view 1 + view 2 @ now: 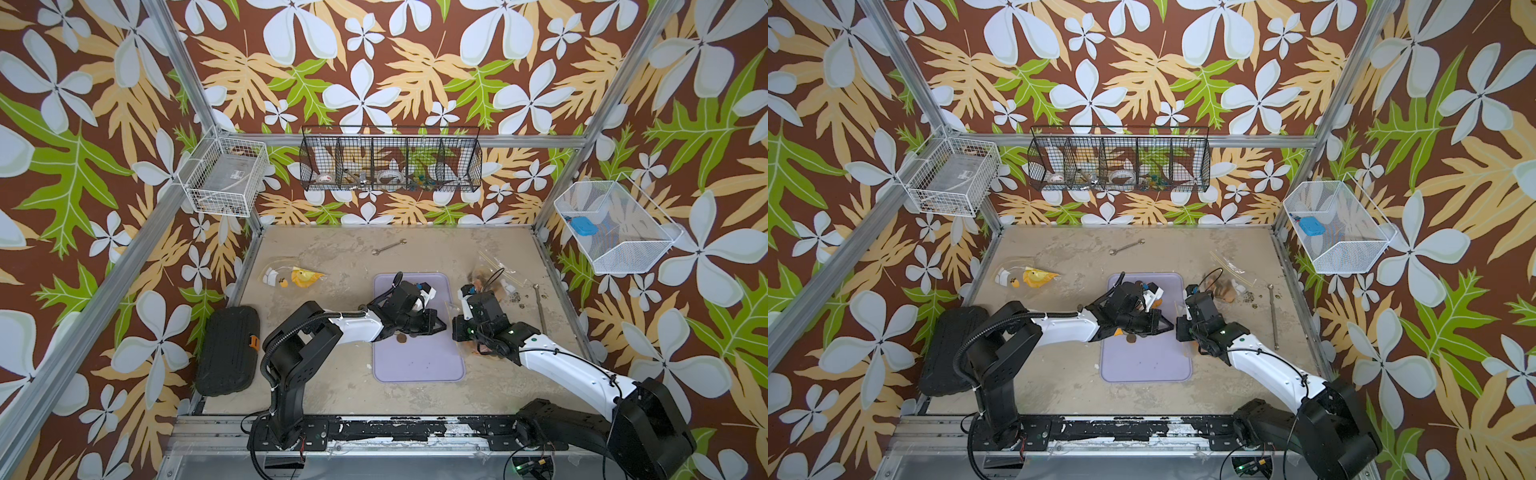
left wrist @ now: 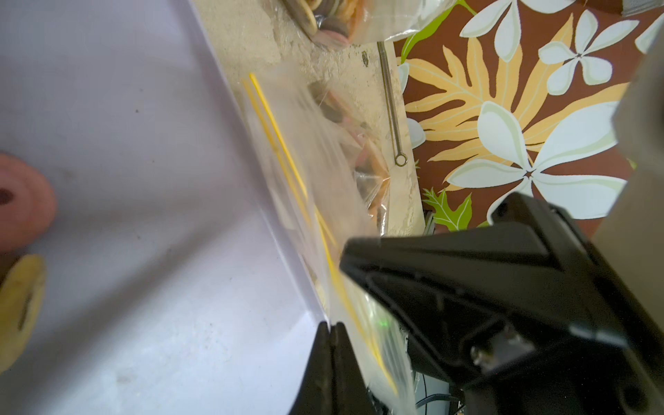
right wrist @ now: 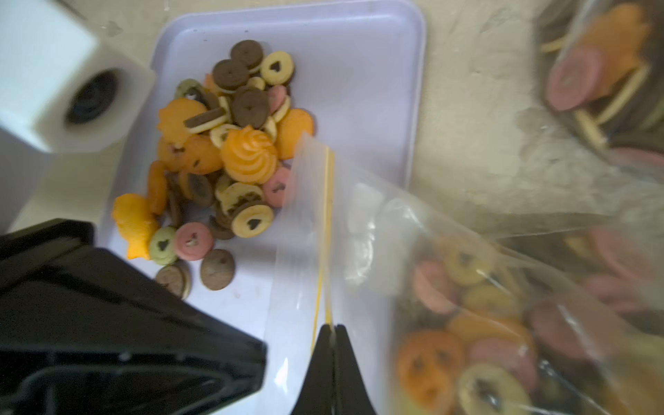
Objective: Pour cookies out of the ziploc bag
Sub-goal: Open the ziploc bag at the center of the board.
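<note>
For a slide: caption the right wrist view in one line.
Right tool shut on the bag over the tray; cookies piled there, more inside the bag.

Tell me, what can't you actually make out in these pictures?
- Cookie pile on the tray: in both top views, mostly hidden under the left arm.
- Cookies in the ziploc bag: blurred in the right wrist view; uncountable.
- Black wire basket contents: too small in both top views.

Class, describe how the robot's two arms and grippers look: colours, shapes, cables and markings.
Both the left arm and right arm have glossy white links between boxy black joints. A ribbed black hose loops along the left arm; the right shows a small green light. The left gripper and right gripper are black, tapering to thin tips.
</note>
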You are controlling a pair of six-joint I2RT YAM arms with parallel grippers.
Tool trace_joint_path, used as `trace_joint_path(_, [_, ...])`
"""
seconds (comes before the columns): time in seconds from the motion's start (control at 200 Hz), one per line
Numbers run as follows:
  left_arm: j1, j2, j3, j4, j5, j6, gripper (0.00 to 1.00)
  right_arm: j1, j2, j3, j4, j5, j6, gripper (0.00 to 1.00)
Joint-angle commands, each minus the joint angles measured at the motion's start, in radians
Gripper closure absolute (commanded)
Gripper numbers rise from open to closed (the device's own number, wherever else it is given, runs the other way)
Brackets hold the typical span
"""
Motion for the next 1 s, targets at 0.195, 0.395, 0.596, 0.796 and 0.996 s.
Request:
trace_joint_path(0.195, [0.014, 0.005, 0.001, -0.016, -0.003, 0.018, 1.00, 0.007, -0.033, -0.013, -0.041, 0.235, -0.035, 1.00])
trace_joint_path(0.395, [0.014, -0.019, -0.022, 0.044, 0.017, 0.004, 0.82, 0.006, -0.057, -0.025, 0.002, 0.103, -0.021, 1.00])
trace_joint_path(0.596, [0.014, -0.068, -0.065, 0.083, -0.019, -0.002, 0.38, -0.004, -0.094, -0.033, 0.053, -0.096, 0.012, 1.00])
trace_joint_path(0.796, [0.017, -0.072, -0.083, 0.138, -0.017, -0.026, 0.29, -0.063, -0.094, -0.047, 0.072, -0.246, 0.025, 1.00])
trace_joint_path(0.996, [0.017, -0.047, -0.087, 0.219, 0.006, -0.068, 0.29, -0.080, -0.098, -0.053, 0.064, -0.304, 0.029, 1.00])
